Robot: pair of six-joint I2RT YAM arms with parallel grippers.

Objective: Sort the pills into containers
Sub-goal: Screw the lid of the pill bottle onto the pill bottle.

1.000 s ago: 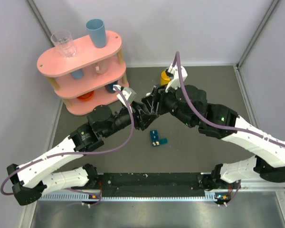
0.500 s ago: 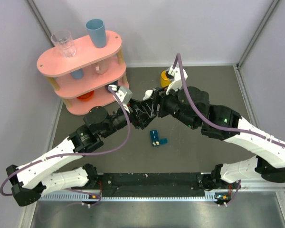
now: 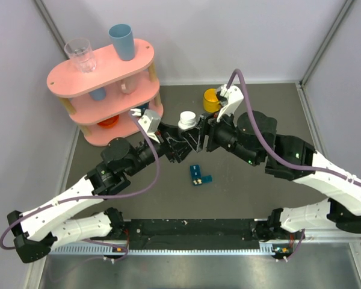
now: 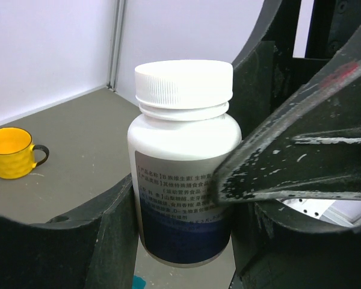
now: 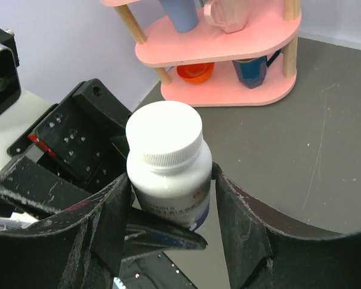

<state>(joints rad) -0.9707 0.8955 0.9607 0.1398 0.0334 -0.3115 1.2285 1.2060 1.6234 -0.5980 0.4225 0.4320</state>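
Table (image 3: 283, 102): walled at left, back and right; bare mat is seen at right and front. Two arms meet gripper to gripper mid-table. One pink shelf (image 3: 108, 69) is set in the back-left corner, near the left arm. One yellow mug (image 3: 210, 99) stands at the back, beside the right wrist. One white bottle (image 3: 187, 120) is gripped off the mat by the left gripper (image 4: 182, 241). The right gripper (image 5: 168, 186) jaws flank its neck; grip cannot be told. One teal box (image 3: 198, 174) lies mid-mat, just in front of the grippers, apart from every edge.

2 white arms (image 3: 54, 212) with black joints — purple cables (image 3: 237, 74), paint-flecked black fingers (image 4: 301, 180)
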